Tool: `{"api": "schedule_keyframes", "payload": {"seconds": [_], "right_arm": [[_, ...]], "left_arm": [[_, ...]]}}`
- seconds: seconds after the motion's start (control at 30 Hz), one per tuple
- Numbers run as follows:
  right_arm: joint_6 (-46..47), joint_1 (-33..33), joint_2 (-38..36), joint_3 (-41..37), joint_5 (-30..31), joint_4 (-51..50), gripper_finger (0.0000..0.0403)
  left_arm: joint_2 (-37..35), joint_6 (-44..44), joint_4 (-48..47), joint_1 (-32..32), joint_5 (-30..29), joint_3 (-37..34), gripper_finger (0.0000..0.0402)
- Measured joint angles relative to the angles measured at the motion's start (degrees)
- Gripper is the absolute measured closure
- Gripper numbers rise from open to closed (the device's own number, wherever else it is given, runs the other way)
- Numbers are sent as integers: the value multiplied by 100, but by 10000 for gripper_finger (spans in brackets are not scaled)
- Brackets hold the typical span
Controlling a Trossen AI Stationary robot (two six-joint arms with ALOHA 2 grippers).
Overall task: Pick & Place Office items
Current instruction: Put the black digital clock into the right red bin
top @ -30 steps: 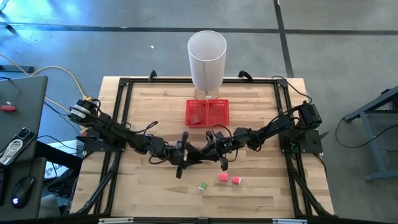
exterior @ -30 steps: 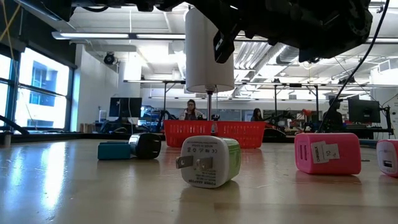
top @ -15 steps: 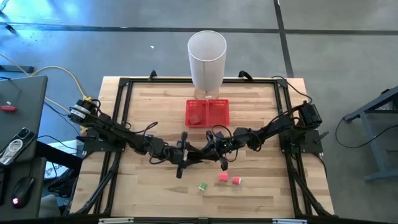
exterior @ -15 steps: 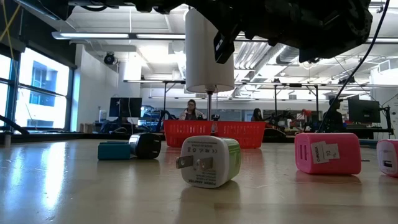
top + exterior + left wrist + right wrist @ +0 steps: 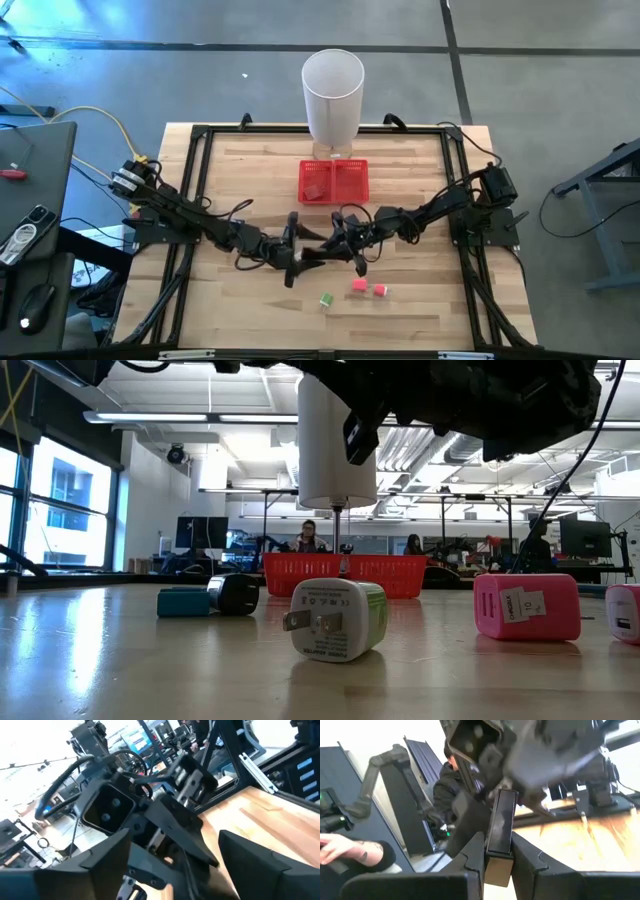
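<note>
My two grippers meet above the table's middle. My right gripper (image 5: 498,855) is shut on a flat dark piece (image 5: 500,820) with a pale end. My left gripper (image 5: 175,870) faces it, open, with its fingers on either side of the right hand and touching nothing. A green-white plug block (image 5: 337,620) and two pink blocks (image 5: 358,285) (image 5: 380,290) lie on the near part of the table. A blue piece (image 5: 182,602) and a dark one (image 5: 238,593) lie below the arms. The red mesh tray (image 5: 334,180) holds one piece in its left compartment. My right gripper pinches the flat dark piece between its two fingers, at the piece's pale end (image 5: 498,867). The fingers come level from the table's right and lie along the piece. The dark end sticks out past the fingertips toward my left gripper, clear of the table.
A tall white bin (image 5: 333,95) stands behind the tray at the far edge. A black frame (image 5: 200,135) runs around the tabletop. People sit in the room beyond, and a person's hand (image 5: 340,847) shows off the table.
My left gripper's fingers have spread wider and its wrist has rolled a little. The dark piece stays where it was, in my right gripper. The blocks on the table have not moved.
</note>
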Motion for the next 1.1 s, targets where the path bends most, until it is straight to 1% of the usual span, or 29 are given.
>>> {"api": "schedule_keyframes", "payload": {"seconds": [0.1,0.23,0.37,0.5,0.6,0.7,0.87,1.0,1.07,1.1], "right_arm": [[-14,0,0,0,3,-198,353],[-108,0,0,0,49,-454,353],[-152,-2,-36,0,260,-845,353],[-329,25,-309,0,797,-1696,353],[-541,97,-676,0,1421,-2517,353],[-735,227,-1159,-1,2171,-3430,353],[-767,382,-1925,0,3834,-5059,353],[-724,367,-2284,0,5016,-5902,353],[-764,278,-2368,0,5443,-6098,353],[-794,186,-2399,0,5537,-6184,353]], "left_arm": [[-1,-475,125,-39,-1,2,79],[-4,-1337,190,-50,4,2,71],[-4,-1406,202,-52,12,2,70],[-33,-1344,172,-54,23,2,70],[-85,-1596,58,-54,27,4,70],[-195,-1777,-378,-54,28,4,70],[-477,-2208,-1196,34,40,4,70],[-632,-2604,-1610,114,38,4,70],[-662,-2833,-1736,157,39,4,70],[-664,-2935,-1789,185,41,4,70]]}}
